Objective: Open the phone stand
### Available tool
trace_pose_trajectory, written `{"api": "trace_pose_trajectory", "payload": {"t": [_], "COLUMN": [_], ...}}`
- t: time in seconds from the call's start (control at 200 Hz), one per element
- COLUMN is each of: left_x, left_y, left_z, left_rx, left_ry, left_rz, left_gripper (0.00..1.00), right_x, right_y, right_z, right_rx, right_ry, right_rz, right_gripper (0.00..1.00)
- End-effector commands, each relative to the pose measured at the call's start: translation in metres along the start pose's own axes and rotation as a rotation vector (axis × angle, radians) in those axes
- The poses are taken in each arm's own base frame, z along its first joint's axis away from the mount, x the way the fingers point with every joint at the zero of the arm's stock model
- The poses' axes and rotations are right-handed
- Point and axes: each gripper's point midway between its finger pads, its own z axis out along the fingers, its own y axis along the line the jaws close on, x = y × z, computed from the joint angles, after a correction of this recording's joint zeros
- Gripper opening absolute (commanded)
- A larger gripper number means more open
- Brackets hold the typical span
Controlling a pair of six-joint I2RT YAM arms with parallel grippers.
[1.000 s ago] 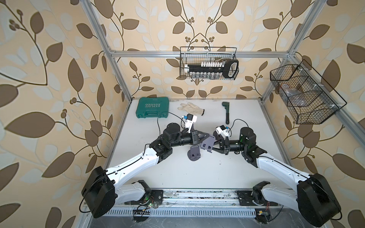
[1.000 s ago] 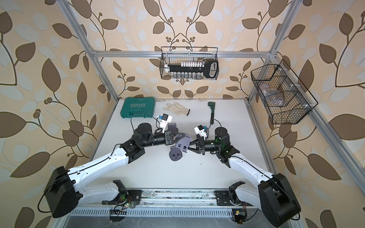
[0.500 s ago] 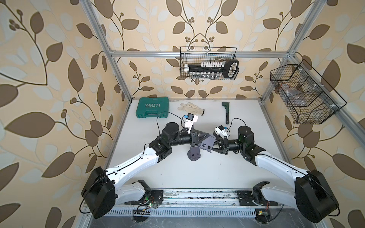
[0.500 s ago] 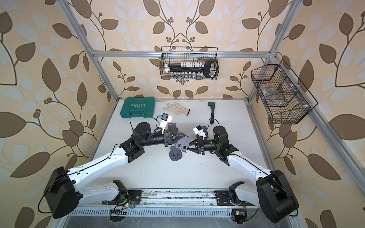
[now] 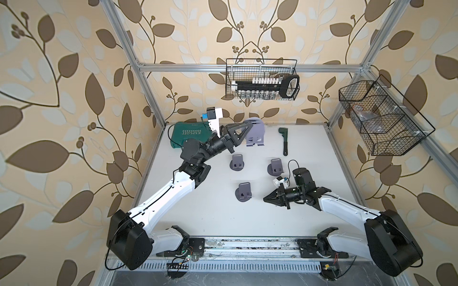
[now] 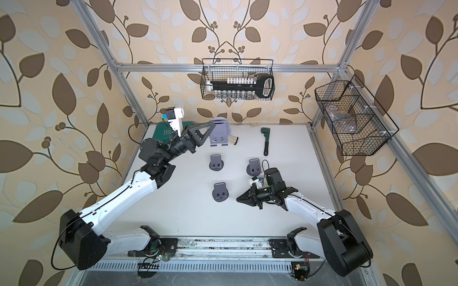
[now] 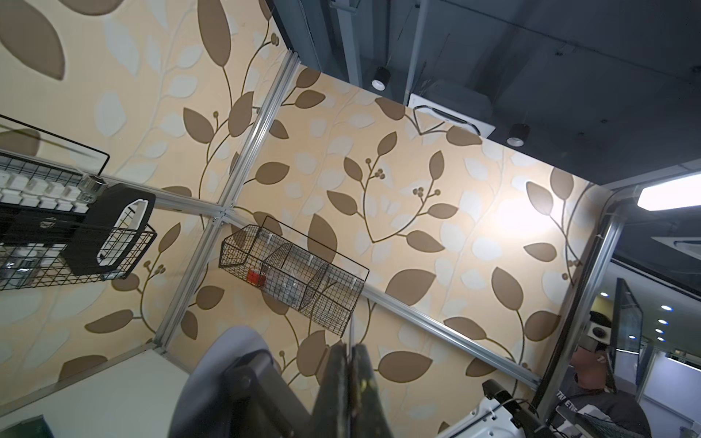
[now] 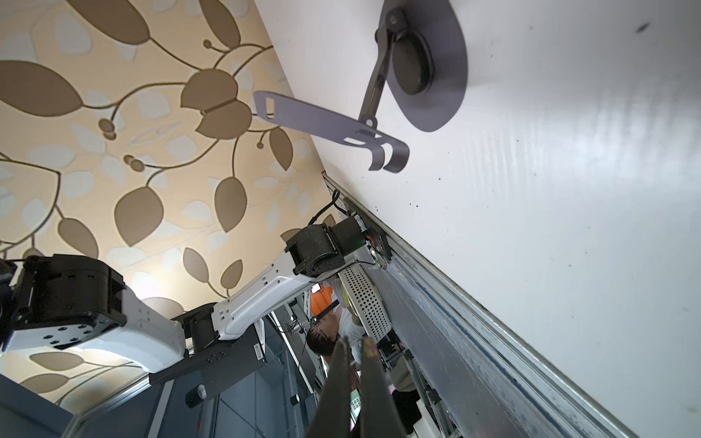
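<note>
Four grey phone stands in view. Three on the white tabletop (image 5: 210, 218): far stand (image 5: 238, 162), stand beside the right arm (image 5: 275, 167), near stand (image 5: 244, 192), each apparently propped open already. In the right wrist view, one of these, probably the near stand, with plate tilted up on a thin arm above a round base. Fourth, the raised stand (image 5: 255, 132), aloft over the back of the tabletop, held in the left jaws and seemingly folded flat.

Left jaws pressed together, a thin part of the raised stand between the tips in the left wrist view. Raised stand held up by them. Right jaws also pressed together, empty, low over the tabletop, pointing at the near stand but apart from it.

Probably light, thin and stiff, with smooth faces likely to slip and hinges likely to resist. Best pinched on the rim of the round base with one pair of jaws. Then take the plate's edge near its two hooks with the other pair and swing plate away from base. Avoid squeezing the thin arm.
</note>
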Motion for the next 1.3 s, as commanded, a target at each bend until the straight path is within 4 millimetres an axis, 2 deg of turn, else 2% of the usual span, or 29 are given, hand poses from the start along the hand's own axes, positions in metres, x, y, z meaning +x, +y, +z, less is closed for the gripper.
{"api": "trace_pose_trajectory", "payload": {"t": [0.0,0.1,0.135,0.19,0.275,0.375,0.53,0.665,0.79,0.975,1.295], "left_x": [0.008,0.026,0.034,0.048,0.062,0.073,0.082,0.083,0.089,0.096,0.097], "left_y": [0.008,0.028,0.039,0.049,0.055,0.054,0.048,0.038,0.036,0.037,0.039], "left_z": [0.002,-0.009,-0.014,-0.022,-0.035,-0.045,-0.055,-0.054,-0.052,-0.056,-0.06], "left_rx": [-0.038,-0.127,-0.169,-0.2,-0.197,-0.176,-0.188,-0.167,-0.171,-0.194,-0.219], "left_ry": [0.043,0.046,0.045,0.046,0.02,0.005,0.035,0.056,0.082,0.093,0.089], "left_rz": [-0.111,-0.261,-0.323,-0.403,-0.504,-0.576,-0.564,-0.542,-0.546,-0.541,-0.516], "left_gripper": [0.0,0.0,0.0,0.0,0.0,0.0,0.0,0.0,0.0,0.0,0.0], "right_x": [-0.007,-0.009,-0.009,-0.009,-0.011,-0.017,-0.024,-0.029,-0.033,-0.034,-0.026], "right_y": [0.046,0.091,0.104,0.121,0.137,0.145,0.15,0.148,0.158,0.174,0.173], "right_z": [-0.028,-0.058,-0.067,-0.079,-0.086,-0.081,-0.073,-0.059,-0.046,-0.047,-0.056], "right_rx": [-0.004,-0.036,-0.053,-0.074,-0.116,-0.186,-0.237,-0.21,-0.257,-0.291,-0.288], "right_ry": [-0.097,-0.203,-0.238,-0.291,-0.334,-0.329,-0.302,-0.277,-0.238,-0.245,-0.273], "right_rz": [-0.19,-0.329,-0.371,-0.426,-0.46,-0.443,-0.422,-0.414,-0.403,-0.422,-0.426], "right_gripper": [0.0,0.0,0.1,0.21,0.39,0.47,0.49,0.51,0.51,0.51,0.5]}}
